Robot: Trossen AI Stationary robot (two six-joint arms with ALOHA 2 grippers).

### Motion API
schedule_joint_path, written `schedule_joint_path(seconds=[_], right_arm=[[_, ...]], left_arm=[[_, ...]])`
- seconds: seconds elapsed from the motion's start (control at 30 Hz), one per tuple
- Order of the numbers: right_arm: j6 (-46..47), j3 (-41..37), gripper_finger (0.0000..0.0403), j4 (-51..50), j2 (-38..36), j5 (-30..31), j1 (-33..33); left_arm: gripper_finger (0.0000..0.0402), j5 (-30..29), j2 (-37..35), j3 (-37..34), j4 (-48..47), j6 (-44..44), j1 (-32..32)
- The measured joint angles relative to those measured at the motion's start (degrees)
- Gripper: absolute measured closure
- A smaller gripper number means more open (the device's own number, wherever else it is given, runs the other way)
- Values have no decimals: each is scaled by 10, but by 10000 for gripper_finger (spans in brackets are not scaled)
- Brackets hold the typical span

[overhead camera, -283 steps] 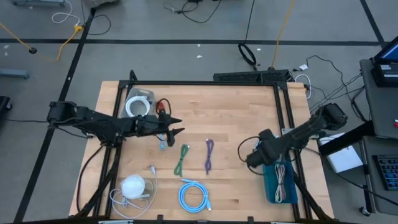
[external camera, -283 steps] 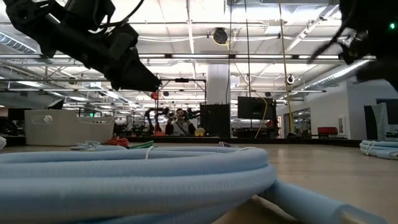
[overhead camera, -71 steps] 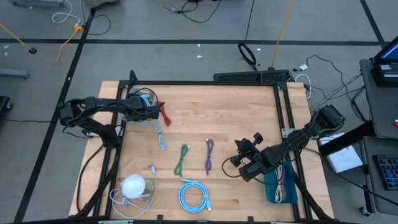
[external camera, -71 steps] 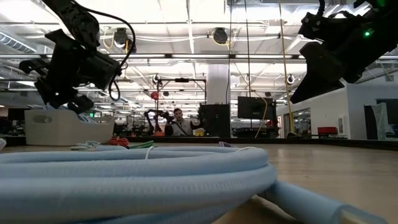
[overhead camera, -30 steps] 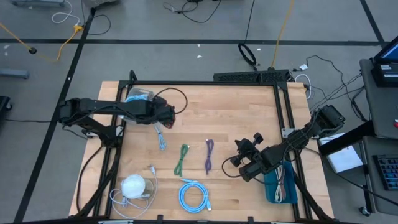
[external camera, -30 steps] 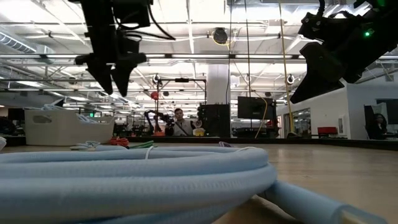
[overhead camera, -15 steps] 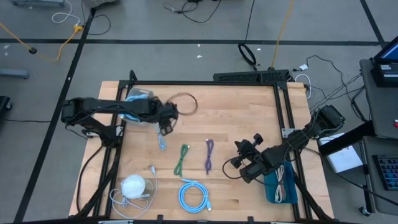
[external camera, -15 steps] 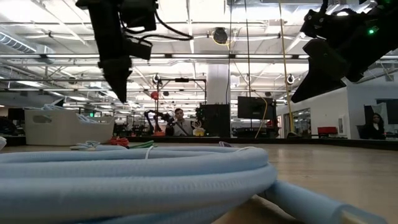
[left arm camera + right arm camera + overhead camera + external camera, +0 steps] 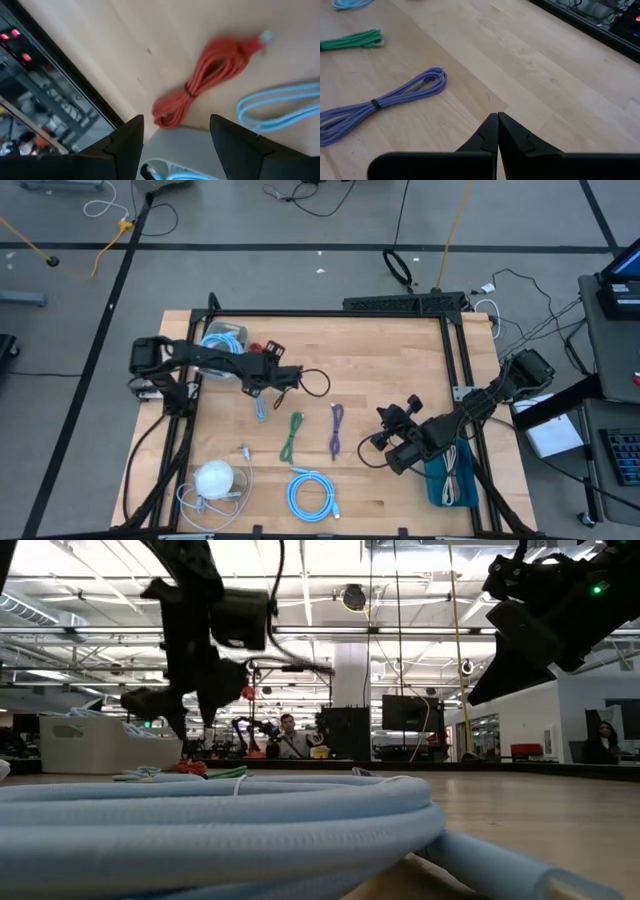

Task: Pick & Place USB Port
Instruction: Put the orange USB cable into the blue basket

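— Cable position first: where does the left arm's black wire hang?
— Left of the table's middle, as a thin loop just beside the left gripper (image 9: 281, 378), on its right. The loop runs longer along the table's width than across it. It is the left arm's own wire and moves with it; I cannot tell whether the loop touches the fingers.
— And those fingers?
— Spread wide in the wrist view, with nothing between them. Past them show a red cable (image 9: 210, 75), a light blue cable (image 9: 280, 102) and the rim of a white bin (image 9: 190, 142), cut off at the edge.
— Farther right?
— A green cable (image 9: 292, 436) and a purple cable (image 9: 336, 430) lie side by side, apart. Then comes the right gripper (image 9: 496, 122), fingers pressed together and holding nothing, over bare wood near the purple one. To its right is a blue bin (image 9: 430, 475), partly hidden by the arm.
— The low view?
— A pale blue coil (image 9: 200, 820) blocks most of the tabletop.
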Motion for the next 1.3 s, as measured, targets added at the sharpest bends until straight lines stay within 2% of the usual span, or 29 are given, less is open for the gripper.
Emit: schedule_joint_path(seconds=[0.17, 0.33, 0.67, 0.97, 1.3], right_arm=[[-4, 0, 403, 0, 0, -10, 0], [-5, -11, 403, 16, 0, -10, 0], [-13, -23, 403, 46, 0, -10, 0], [-34, -23, 403, 68, 0, -10, -1], [-34, -23, 403, 68, 0, -11, -1]], left_arm=[[170, -6, 21, 0, -60, -19, 43], [170, 24, 22, 0, -79, 3, 80], [170, 45, 22, 0, -50, 81, 70], [170, 74, 22, 0, 55, 141, 68], [170, 77, 22, 0, 38, 144, 96]])
